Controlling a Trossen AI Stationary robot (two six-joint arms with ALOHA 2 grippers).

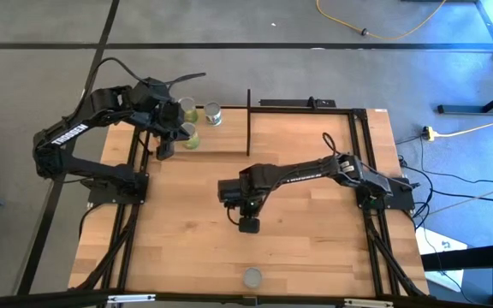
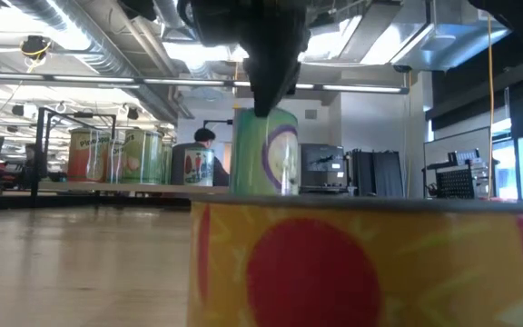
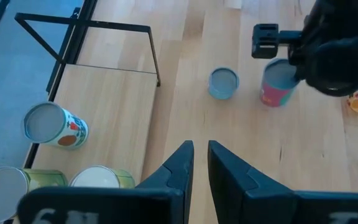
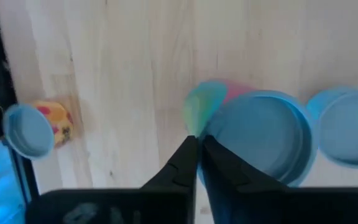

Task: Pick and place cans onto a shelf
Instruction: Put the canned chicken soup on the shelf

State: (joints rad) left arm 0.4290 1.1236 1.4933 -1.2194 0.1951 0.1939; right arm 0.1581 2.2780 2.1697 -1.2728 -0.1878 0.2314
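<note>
left gripper [image 3: 201,155]: parked up over the shelf [image 3: 104,106] at the far left corner of the table [image 1: 315,257]. Fingers are close together with only a narrow gap, and there's nothing between them.

right gripper [image 1: 248,224]: reached out to the middle of the table, pointing straight down. Fingers are pinched nearly together, just a sliver between them, and they're holding the green and pink can by its rim.

can under the right gripper [image 2: 263,150]: lifted off the table, hanging from the gripper, green and pink sides. The fingertips grip the edge of its top.

neighbour can [image 3: 223,83]: upright on the table, just beside the one under the gripper, on the side towards the shelf. The two don't touch.

front can [image 1: 252,277]: alone near the front edge of the table, well apart from the others. It has a yellow side with a big red dot, and it fills the bottom of the low view.

cans on the shelf: three of them, all upright on the wooden board. One has a white label [image 3: 55,124] and two are greenish-yellow [image 3: 17,183] [image 3: 101,177], sitting just beside each other.

shelf: light board in a thin black frame, with bare board on the side towards the middle of the table.

background: a person [image 2: 204,136] is off in the room behind the table.
</note>
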